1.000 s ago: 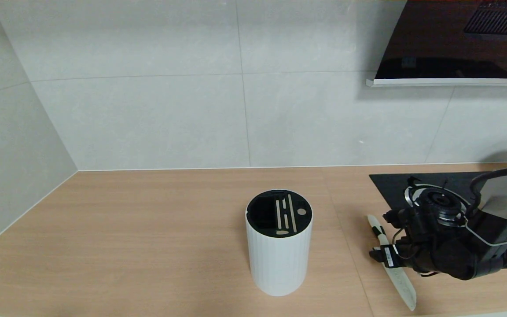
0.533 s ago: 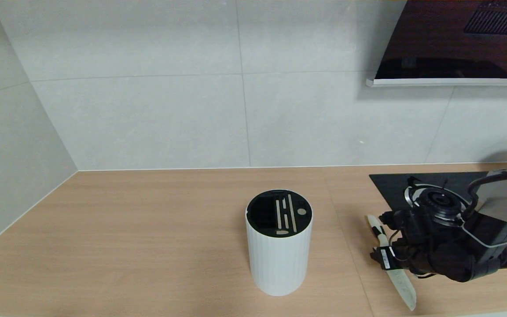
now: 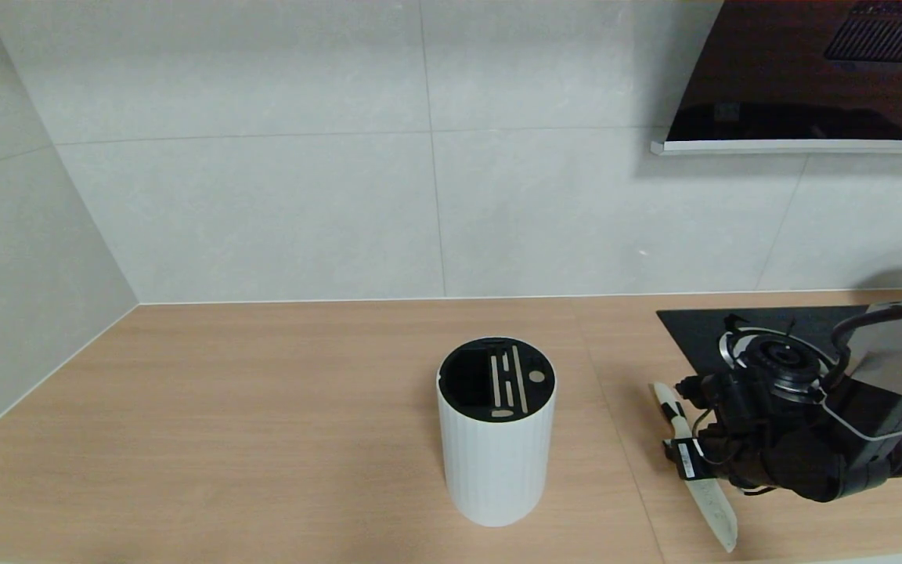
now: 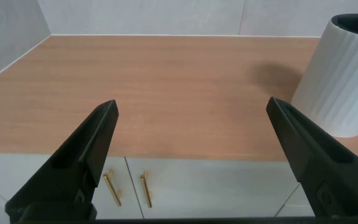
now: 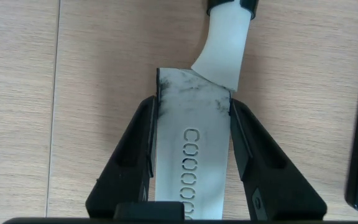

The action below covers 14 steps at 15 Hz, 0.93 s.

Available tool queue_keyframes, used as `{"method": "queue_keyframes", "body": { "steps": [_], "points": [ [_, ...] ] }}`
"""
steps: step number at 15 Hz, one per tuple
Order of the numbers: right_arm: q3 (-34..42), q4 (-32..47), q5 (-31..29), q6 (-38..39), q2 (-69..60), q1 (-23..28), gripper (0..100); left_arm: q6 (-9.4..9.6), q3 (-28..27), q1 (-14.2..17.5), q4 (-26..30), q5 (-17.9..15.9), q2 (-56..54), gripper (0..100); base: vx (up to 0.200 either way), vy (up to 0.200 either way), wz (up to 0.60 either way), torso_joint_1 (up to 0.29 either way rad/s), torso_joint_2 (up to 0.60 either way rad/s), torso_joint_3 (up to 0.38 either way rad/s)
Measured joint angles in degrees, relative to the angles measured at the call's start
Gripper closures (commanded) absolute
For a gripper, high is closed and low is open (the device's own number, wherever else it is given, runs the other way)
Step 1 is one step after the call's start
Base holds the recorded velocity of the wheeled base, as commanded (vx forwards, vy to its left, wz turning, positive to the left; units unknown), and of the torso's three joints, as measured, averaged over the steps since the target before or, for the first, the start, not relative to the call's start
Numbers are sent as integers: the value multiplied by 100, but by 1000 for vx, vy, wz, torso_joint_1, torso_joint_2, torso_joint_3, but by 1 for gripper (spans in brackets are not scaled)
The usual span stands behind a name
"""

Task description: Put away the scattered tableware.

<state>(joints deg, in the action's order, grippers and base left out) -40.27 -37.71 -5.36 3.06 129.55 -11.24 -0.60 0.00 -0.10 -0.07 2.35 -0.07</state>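
The knife [image 5: 194,162] has a row of small oval outlines running down the middle of its pale blade, with grey smudges near the heel. A small white tag [image 3: 688,463] hangs at the right gripper [image 3: 694,458]; its print is too small to make out.

The right arm comes in from the right side of the counter [image 3: 263,407], across the corner of the black cooktop [image 3: 701,329], with its wrist bent so the gripper points down at the knife [image 3: 698,478]. In the right wrist view the right gripper [image 5: 193,106] is narrowed onto the blade just below the white handle, one dark finger [image 5: 143,134] pressed against each long edge. Whether the blade is off the wood cannot be told. The knife lies to the right of the white ribbed holder [image 3: 496,439], apart from it, handle toward the back wall and tip toward the front edge.

The holder stands upright mid-counter, its black top cut with slots and one larger opening.

The left gripper [image 4: 191,106] hangs level over the front edge of the counter, spread wide with nothing between its fingers, the holder [image 4: 347,74] off to one side and cabinet doors [image 4: 216,186] with gold handles [image 4: 145,190] below
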Motion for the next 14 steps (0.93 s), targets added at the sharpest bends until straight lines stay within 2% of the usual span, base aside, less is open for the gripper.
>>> {"method": "queue_keyframes", "body": {
  "steps": [5,11,14],
  "points": [
    [61,78,-10,-2,-271,13,100,0,0,2,0,0,0,0,0,0,0,0,0,0],
    [284,60,17,-6,-1641,17,100,2,0,2,0,0,0,0,0,0,0,0,0,0],
    [319,155,17,-11,-2332,13,100,115,0,-1,-4,-9,0,0,0,0,0,0,0,0]
  ]
}}
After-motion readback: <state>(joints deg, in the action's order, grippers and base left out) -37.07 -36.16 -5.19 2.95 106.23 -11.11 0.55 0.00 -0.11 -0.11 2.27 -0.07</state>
